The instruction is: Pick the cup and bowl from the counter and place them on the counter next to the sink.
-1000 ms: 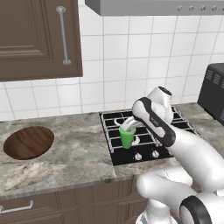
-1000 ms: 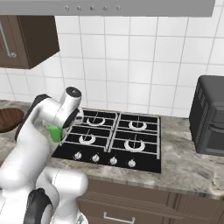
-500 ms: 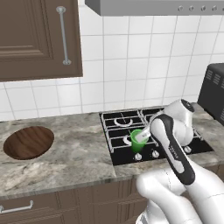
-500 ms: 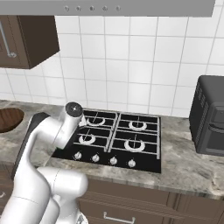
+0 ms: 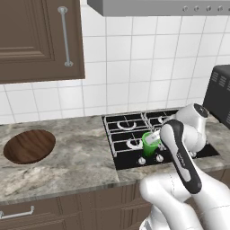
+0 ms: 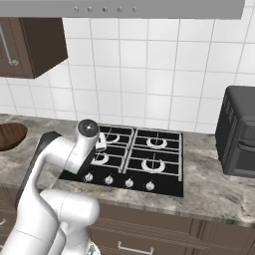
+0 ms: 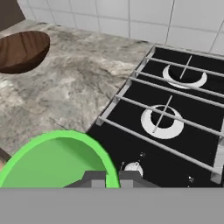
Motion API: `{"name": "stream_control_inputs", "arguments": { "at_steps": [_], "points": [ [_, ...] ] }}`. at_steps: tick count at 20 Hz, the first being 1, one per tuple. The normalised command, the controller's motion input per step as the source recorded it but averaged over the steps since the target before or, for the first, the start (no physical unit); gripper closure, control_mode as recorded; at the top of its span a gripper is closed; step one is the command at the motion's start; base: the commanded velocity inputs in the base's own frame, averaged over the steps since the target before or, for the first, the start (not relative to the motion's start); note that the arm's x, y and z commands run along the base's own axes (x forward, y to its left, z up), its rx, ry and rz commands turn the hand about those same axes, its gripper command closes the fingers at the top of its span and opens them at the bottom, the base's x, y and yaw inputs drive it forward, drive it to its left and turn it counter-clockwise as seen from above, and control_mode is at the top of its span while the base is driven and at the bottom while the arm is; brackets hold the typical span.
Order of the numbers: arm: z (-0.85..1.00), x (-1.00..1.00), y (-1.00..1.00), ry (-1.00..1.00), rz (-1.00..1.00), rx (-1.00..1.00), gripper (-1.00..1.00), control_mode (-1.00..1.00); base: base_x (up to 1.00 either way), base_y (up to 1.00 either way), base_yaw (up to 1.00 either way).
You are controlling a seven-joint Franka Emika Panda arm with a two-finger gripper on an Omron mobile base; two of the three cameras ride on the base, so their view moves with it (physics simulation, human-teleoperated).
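Your tool (image 7: 107, 178) pinches the cup (image 5: 150, 143) by its rim above the stovetop (image 5: 148, 141); a fast swing could shake it loose.

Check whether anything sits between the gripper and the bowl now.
Nothing visible blocks the way: bare counter lies between the stovetop and the bowl. But the gripper is shut on the cup, so it cannot take the bowl yet.

Black gas stovetop (image 6: 130, 162) — dark toaster oven (image 6: 237, 131) to its right.

White tiled wall (image 6: 149, 64), dark wall cabinet (image 5: 36, 40), black stovetop (image 6: 139, 159), black oven (image 6: 239, 132).
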Motion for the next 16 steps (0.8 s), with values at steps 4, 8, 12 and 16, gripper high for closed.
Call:
{"name": "stream_control_inputs", "arguments": {
  "at_steps": [4,8,12,16],
  "points": [
    [0.16,0.02,-0.34,0.11,-0.2,0.0,1.0,-1.0,0.0,0.0,0.0],
    [0.22,0.0,-0.21,0.05,-0.16,0.0,1.0,-1.0,0.0,0.0,0.0],
    [0.15,0.0,-0.19,0.03,-0.14,0.0,1.0,-1.0,0.0,0.0,0.0],
    [0.08,-0.1,-0.18,0.03,-0.12,0.02,1.0,-1.0,0.0,0.0,0.0]
  ]
}}
